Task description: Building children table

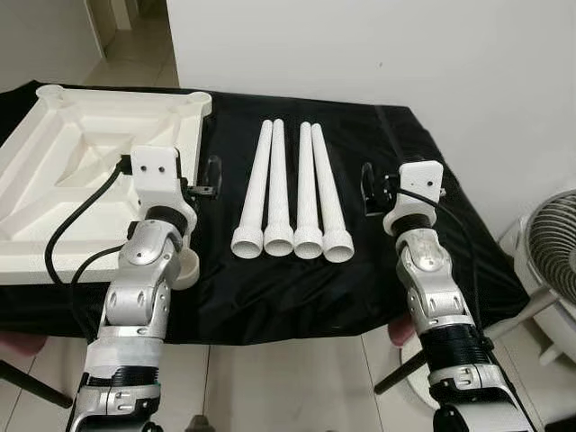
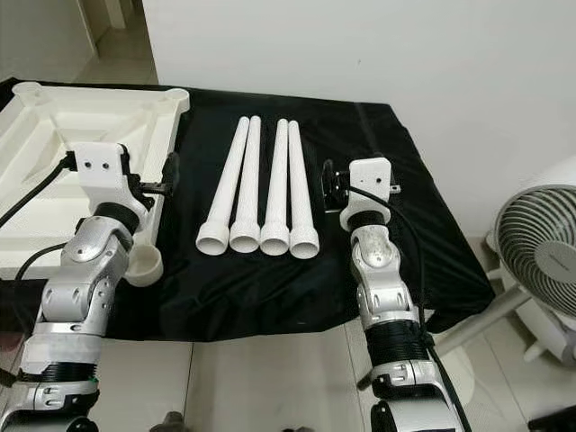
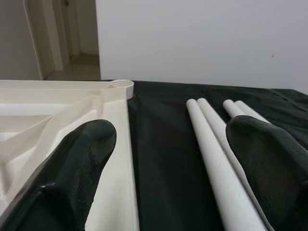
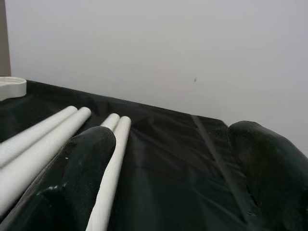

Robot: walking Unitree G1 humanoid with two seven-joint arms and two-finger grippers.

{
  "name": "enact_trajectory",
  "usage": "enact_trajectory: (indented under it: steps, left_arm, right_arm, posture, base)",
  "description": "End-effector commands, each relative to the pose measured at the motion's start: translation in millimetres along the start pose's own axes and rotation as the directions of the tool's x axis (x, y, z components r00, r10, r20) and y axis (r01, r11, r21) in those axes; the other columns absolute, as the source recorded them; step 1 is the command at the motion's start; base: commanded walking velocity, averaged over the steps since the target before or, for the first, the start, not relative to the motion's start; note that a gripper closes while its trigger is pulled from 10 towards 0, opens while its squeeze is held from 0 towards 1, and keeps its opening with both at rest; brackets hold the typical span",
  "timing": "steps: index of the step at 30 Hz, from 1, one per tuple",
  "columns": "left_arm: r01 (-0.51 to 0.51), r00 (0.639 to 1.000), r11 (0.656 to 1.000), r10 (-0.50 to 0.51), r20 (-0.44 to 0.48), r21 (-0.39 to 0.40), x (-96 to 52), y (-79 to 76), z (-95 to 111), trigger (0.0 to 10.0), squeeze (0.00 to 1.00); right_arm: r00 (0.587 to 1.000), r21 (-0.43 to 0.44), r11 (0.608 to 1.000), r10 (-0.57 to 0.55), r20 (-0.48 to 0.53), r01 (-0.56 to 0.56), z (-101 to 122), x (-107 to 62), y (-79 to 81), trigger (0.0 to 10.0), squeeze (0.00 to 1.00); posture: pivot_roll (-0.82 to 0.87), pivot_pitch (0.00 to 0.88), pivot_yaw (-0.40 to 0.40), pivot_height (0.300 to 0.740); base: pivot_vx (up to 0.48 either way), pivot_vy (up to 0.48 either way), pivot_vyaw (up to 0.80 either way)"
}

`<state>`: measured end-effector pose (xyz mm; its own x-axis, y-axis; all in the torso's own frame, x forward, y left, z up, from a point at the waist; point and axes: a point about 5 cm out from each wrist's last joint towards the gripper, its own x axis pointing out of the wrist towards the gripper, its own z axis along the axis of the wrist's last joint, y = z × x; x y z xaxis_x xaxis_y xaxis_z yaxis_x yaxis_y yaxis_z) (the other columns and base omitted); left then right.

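Closest to me, both silver arms reached out over the near edge of the black cloth (image 1: 297,297) spread across the work surface. The left gripper (image 1: 205,183) hovered just beside the right-hand rim of the tabletop, its two black fingers (image 3: 72,168) spread wide with nothing between them. The right gripper (image 1: 371,187) hung over bare cloth to the right of the legs, likewise parted and empty.

Past the grippers lay the parts. I counted four white legs (image 1: 290,193), side by side and touching in two pairs, their wider open ends toward the robot. One white tabletop (image 1: 54,171) lay upside down on the left, ribs showing, with round corner sockets, one at the near corner (image 1: 184,268) and one at the far (image 1: 195,99).

By my reckoning the building had not begun: no leg stood in a socket, so all four remained to be picked up and fitted.

Off to the right stood one white fan (image 1: 549,247) on the floor.
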<state>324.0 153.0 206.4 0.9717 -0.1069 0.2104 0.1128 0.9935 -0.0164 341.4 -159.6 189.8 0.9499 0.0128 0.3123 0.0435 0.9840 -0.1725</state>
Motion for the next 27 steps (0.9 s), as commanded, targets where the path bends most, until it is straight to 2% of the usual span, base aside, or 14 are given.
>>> enact_trajectory:
  steps: [1, 19, 27]
  left_arm:
    - [-0.028, 0.999, 1.000, 0.028, -0.020, 0.008, -0.5, 4.3, -2.6, 10.0, 0.00]
    - [-0.023, 1.000, 1.000, 0.023, -0.019, 0.004, 0.6, 3.8, -1.5, 10.0, 0.00]
    - [-0.023, 1.000, 1.000, 0.023, -0.006, 0.017, 0.1, 2.6, -0.1, 10.0, 0.00]
  right_arm:
    - [1.000, -0.001, 1.000, 0.003, 0.000, -0.003, 0.8, -0.7, 2.4, 10.0, 0.00]
    - [1.000, 0.001, 1.000, 0.002, -0.001, -0.002, 0.6, -0.6, 3.6, 10.0, 0.00]
    - [1.000, -0.002, 1.000, 0.002, 0.001, -0.002, 1.1, -0.5, 3.1, 10.0, 0.00]
  posture:
    - [0.18, 0.055, -0.036, 0.740]
    - [0.18, 0.053, -0.034, 0.740]
    - [0.18, 0.054, -0.034, 0.740]
  base:
    - [0.000, 0.401, 0.00]
    - [0.000, 0.440, 0.00]
    - [0.000, 0.079, 0.00]
